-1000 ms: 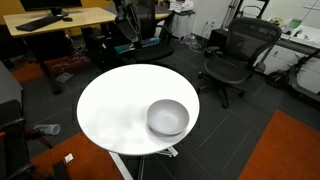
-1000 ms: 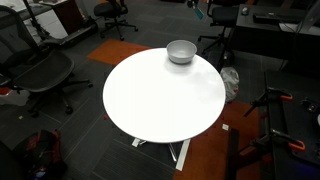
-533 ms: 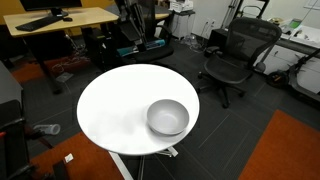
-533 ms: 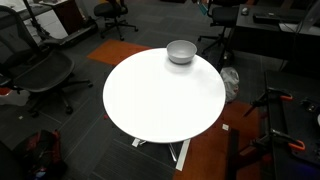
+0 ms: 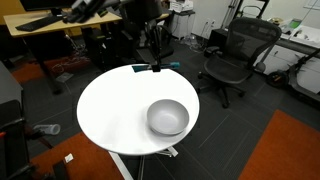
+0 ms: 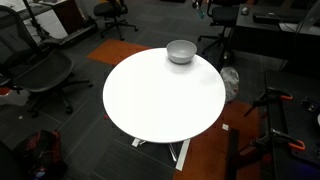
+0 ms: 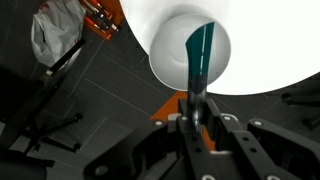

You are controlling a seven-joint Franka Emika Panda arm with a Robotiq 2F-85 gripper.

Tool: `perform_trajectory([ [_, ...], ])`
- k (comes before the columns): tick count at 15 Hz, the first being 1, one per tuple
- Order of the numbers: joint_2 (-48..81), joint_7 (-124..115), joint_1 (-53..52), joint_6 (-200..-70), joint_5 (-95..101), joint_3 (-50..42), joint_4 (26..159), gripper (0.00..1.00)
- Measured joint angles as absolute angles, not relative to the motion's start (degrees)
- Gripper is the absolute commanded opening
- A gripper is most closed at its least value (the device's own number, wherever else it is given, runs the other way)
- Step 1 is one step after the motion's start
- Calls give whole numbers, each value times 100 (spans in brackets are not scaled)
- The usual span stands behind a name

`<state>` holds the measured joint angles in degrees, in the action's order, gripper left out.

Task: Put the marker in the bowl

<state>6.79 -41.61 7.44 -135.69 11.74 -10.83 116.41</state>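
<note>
The marker [image 7: 201, 55] is a dark pen with a teal section. My gripper [image 7: 196, 118] is shut on its middle, and in the wrist view the teal end points over the bowl [image 7: 168, 55]. In an exterior view my gripper [image 5: 155, 60] hangs over the far edge of the white round table [image 5: 105, 110] and holds the marker [image 5: 152, 68] level. There the shiny silver-grey bowl [image 5: 168, 117] stands empty on the near right part of the table, apart from the gripper. The bowl [image 6: 181, 51] also shows at the far edge of the table in an exterior view.
Black office chairs [image 5: 232, 55] stand round the table, and a wooden desk [image 5: 60, 20] stands behind it. More chairs [image 6: 40, 70] and an orange floor patch [image 6: 110, 50] lie near the table [image 6: 165, 100]. Black stand legs [image 7: 50, 100] show on the dark floor.
The arm has come forward and down from behind the table. The gripper with the marker now hangs over the table's far edge, nearer the bowl. The bowl has not moved.
</note>
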Motion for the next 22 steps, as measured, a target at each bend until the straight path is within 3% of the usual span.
perform_trajectory([
  [9,2009,-3953,856,-12966,753,-1184,10542,5],
  [22,3058,-3380,1017,-13282,237,-1194,9941,5],
])
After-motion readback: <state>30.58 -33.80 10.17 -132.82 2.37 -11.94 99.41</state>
